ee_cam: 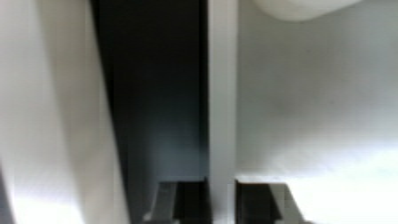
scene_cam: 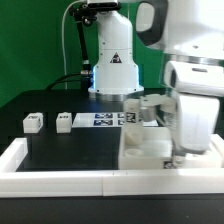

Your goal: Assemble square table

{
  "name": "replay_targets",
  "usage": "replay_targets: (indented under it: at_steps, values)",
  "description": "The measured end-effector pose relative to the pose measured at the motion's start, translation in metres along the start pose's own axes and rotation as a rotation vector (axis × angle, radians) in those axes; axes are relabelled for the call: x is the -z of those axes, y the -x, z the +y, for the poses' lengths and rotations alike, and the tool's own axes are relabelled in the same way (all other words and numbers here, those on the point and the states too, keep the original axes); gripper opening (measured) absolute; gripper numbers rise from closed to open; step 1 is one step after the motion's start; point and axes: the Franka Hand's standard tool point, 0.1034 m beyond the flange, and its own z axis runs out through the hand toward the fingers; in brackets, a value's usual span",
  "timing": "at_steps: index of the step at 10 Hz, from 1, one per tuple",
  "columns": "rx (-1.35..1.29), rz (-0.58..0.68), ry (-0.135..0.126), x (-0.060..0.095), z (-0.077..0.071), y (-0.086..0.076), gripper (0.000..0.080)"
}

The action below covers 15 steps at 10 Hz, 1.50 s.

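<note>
Pinching: my jaws, all but closed, on the thin raised rim of the square table slab (scene_cam: 140, 152), near right on the surface (scene_cam: 60, 150), by the border wall (scene_cam: 60, 178). Risk: so slim a hold may slip, skewing the slab.

I see robotics lab: white arm (scene_cam: 112, 60) mounted at black table (scene_cam: 60, 150), marker board (scene_cam: 105, 120) with tags, white border wall (scene_cam: 60, 178), green backdrop (scene_cam: 30, 40).

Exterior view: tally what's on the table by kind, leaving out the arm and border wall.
Block legs, loose at the exterior view's left: 2
Square slab: 1
Marker board: 1
Total: 4, not counting blurred shapes by the arm
</note>
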Motion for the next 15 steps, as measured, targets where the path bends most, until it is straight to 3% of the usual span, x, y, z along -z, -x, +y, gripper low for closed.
replay_targets:
  at_steps: [5, 8, 10, 11, 12, 15]
  values:
    - [-0.001, -0.003, -0.002, -0.001, 0.001, 0.005, 0.0062]
    - [0.066, -0.031, -0.039, 0.0, 0.012, -0.006, 0.0062]
    - [0.078, -0.045, -0.034, 0.0, 0.012, -0.007, 0.0061]
    - [0.077, -0.048, -0.044, -0.001, 0.01, -0.005, 0.0061]
    - [0.078, -0.055, -0.064, -0.004, 0.004, -0.003, 0.0167]
    - [0.081, -0.081, -0.131, -0.007, -0.014, 0.001, 0.0589]
